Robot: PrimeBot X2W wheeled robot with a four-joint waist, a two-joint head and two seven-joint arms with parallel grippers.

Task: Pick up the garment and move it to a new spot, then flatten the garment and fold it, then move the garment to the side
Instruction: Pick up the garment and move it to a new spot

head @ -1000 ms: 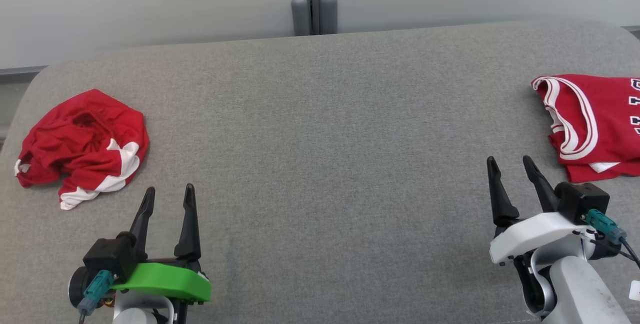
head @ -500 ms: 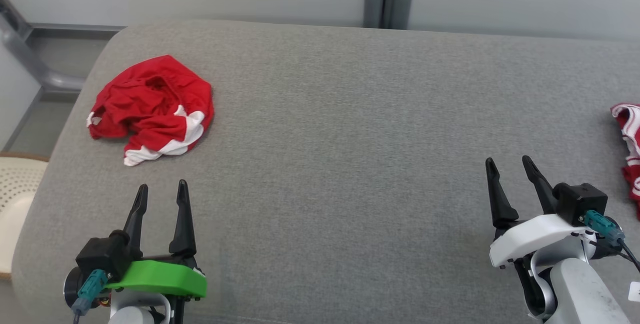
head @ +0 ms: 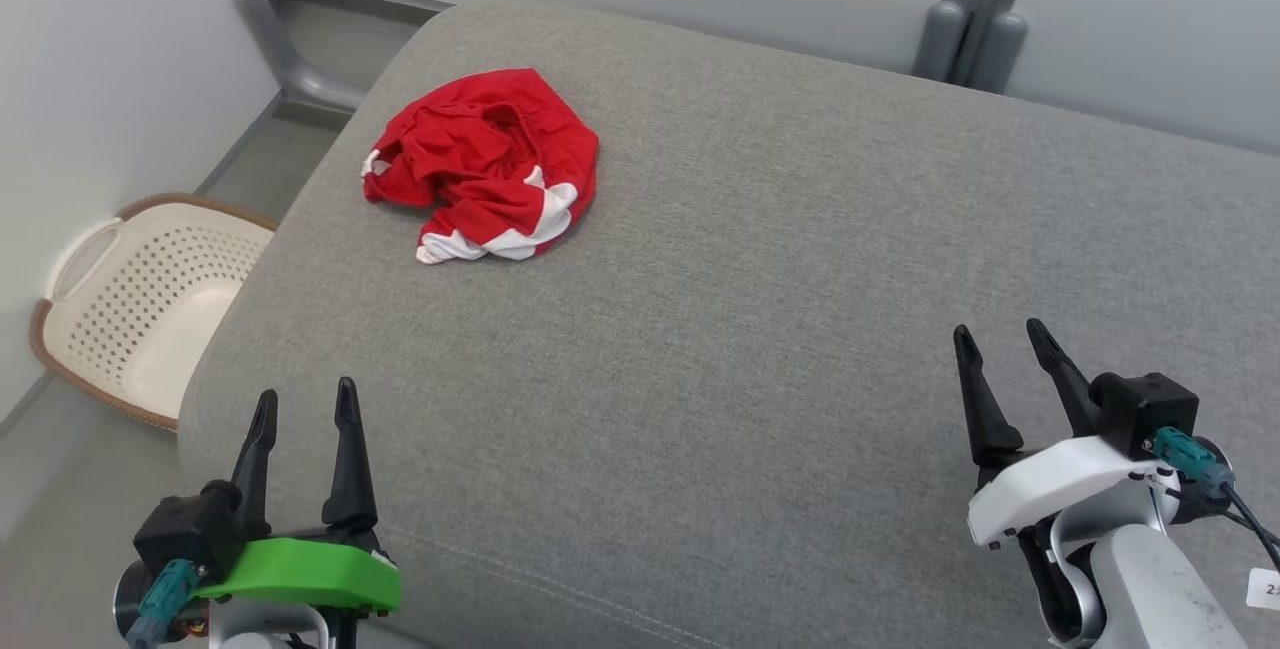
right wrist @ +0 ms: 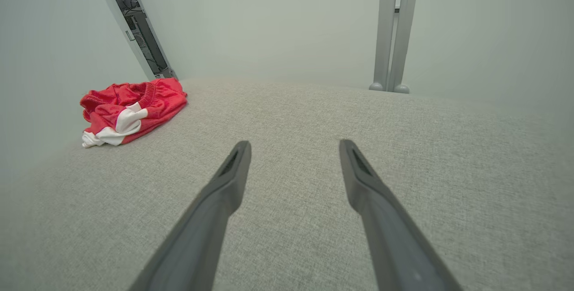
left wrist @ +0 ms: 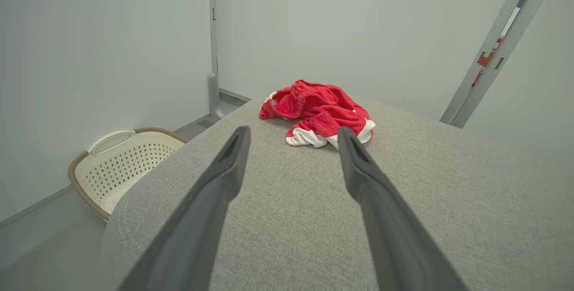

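Head view: crumpled red-and-white garment (head: 485, 164) on grey cushion (head: 750, 329); left claw (head: 305, 392), right claw (head: 999, 330) wide, empty

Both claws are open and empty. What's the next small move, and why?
Probably reach the left claw forward toward the crumpled red garment: it lies bunched on the grey cushion, ahead of that claw and far from the right claw.

You have a cream perforated basket (head: 130, 304) standing on the floor (head: 60, 489), just beside the left end of the grey fabric worktop (head: 760, 329). A grey post (head: 975, 19) rises behind its far edge.
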